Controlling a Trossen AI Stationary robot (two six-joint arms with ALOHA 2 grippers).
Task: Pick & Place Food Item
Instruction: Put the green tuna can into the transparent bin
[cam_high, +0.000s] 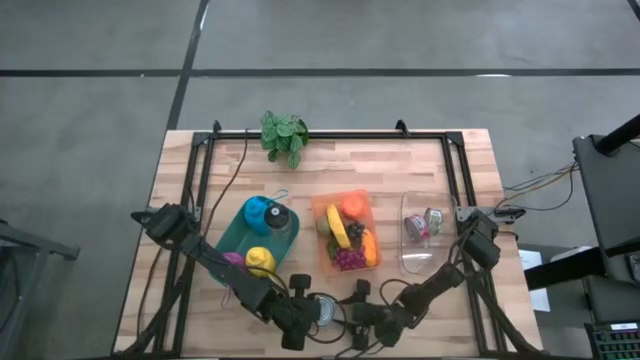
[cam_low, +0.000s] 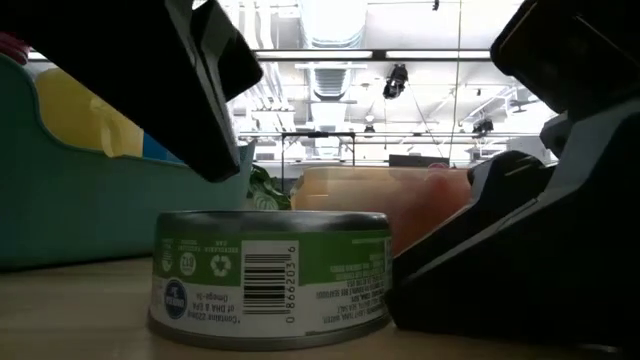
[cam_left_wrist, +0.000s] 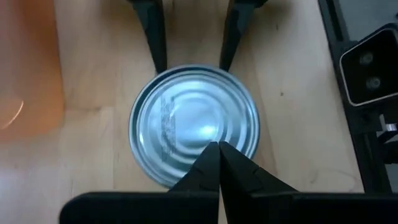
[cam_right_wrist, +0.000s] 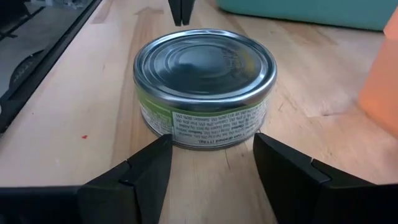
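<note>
A flat tin can with a green label (cam_right_wrist: 205, 87) stands upright on its base on the wooden table, near the front edge (cam_high: 325, 310). My left gripper (cam_left_wrist: 219, 149) is shut. Its tips hover over the can's silver lid (cam_left_wrist: 193, 124), and the low view shows them clear above it. My right gripper (cam_right_wrist: 211, 146) is open and lies low over the table. Its two fingertips stand right at the can's side wall, closer together than the can is wide. My right gripper comes in nearly level along the table, and both fingertips (cam_right_wrist: 155, 158) reach the lower side wall of the can (cam_right_wrist: 205, 134). I cannot tell whether they touch it. The can stands flat on the table.
Behind the can are a teal tray (cam_high: 232, 232) holding blue and yellow items, an orange bin (cam_high: 372, 215) of toy fruit and a clear bin (cam_high: 420, 262). A small plant (cam_high: 285, 135) sits at the far edge. Black frame rails run along both table sides.
</note>
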